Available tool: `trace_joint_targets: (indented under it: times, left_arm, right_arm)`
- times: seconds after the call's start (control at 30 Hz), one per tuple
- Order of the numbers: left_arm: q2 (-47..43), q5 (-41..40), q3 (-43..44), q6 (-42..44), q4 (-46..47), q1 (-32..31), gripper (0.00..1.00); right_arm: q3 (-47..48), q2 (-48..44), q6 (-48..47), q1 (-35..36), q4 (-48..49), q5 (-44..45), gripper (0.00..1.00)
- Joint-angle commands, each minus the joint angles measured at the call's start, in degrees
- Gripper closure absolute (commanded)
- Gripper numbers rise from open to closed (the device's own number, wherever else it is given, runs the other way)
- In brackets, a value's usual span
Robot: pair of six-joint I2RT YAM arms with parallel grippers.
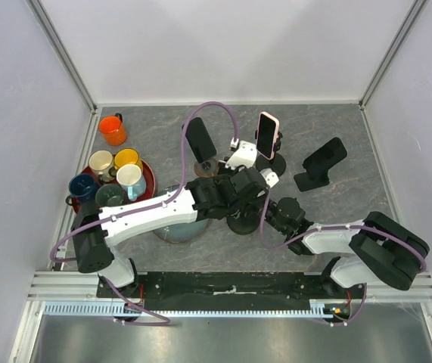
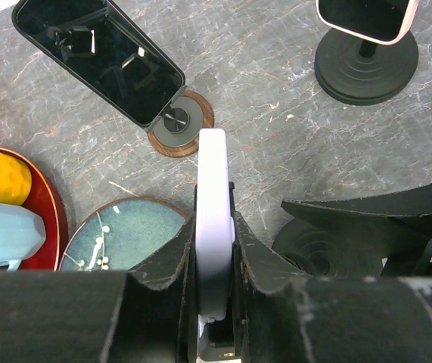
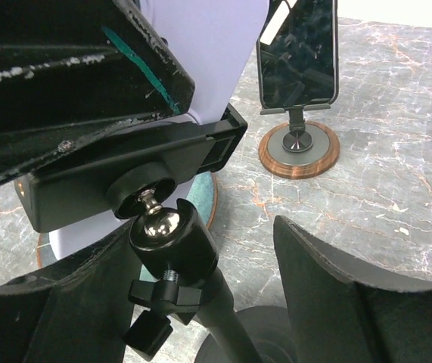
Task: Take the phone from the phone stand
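Right wrist alone shows ball joint (image 3: 153, 228) under phone (image 3: 216, 45).

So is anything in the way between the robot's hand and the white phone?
Nothing is. The left gripper pinches the white phone between its fingers. The stand's black cradle holds the phone's back, and the right gripper sits open around the stand's stem.
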Motion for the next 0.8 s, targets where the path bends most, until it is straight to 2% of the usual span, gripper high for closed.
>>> trace_joint_targets:
  times: [0.0,0.07,0.1,0.17,0.2,0.27,0.3,0.33,0.57,0.77]
  left_arm:
    - [-1.8,2.8,-0.1,-5.7,4.6,-0.6,0.96]
    - [-1.7,2.8,0.0,-5.6,4.6,-0.6,0.96]
    - [-1.7,2.9,0.1,-5.5,4.6,-0.6,0.96]
    - [-1.9,2.8,0.1,-5.1,4.6,-0.6,0.96]
    - [-1.9,2.8,0.1,-4.9,4.6,-0.6,0.96]
    - [-2.4,2.4,0.2,-4.3,4.6,-0.6,0.96]
    - [-2.6,2.4,0.1,-4.1,4.6,-0.6,0.96]
    - [-2.8,2.3,0.2,-3.4,4.6,-0.6,0.96]
    - [-4.1,3.7,-0.2,-0.1,5.8,-0.5,0.98]
    - [-7.3,6.0,-3.9,1.9,9.7,0.0,0.98]
  right_arm:
    - [3.4,1.6,-0.9,-0.8,4.3,-2.1,0.28]
    - [3.5,2.2,-0.7,-1.2,4.6,-2.5,0.34]
    - [3.4,2.4,-0.5,-1.3,5.1,-2.6,0.44]
    - [2.8,2.6,0.0,-1.7,5.6,-2.6,0.55]
    - [2.5,2.6,0.4,-2.1,6.1,-2.6,0.68]
    - [1.3,2.8,1.3,-3.3,6.9,-2.6,0.80]
    - [0.8,3.0,2.4,-3.8,8.4,-4.2,0.96]
    - [0.3,3.4,3.1,-4.4,9.2,-4.5,1.00]
    - [-3.6,5.8,4.8,-7.8,15.5,-7.4,1.00]
    - [-3.9,6.7,4.1,-8.3,16.2,-9.5,1.00]
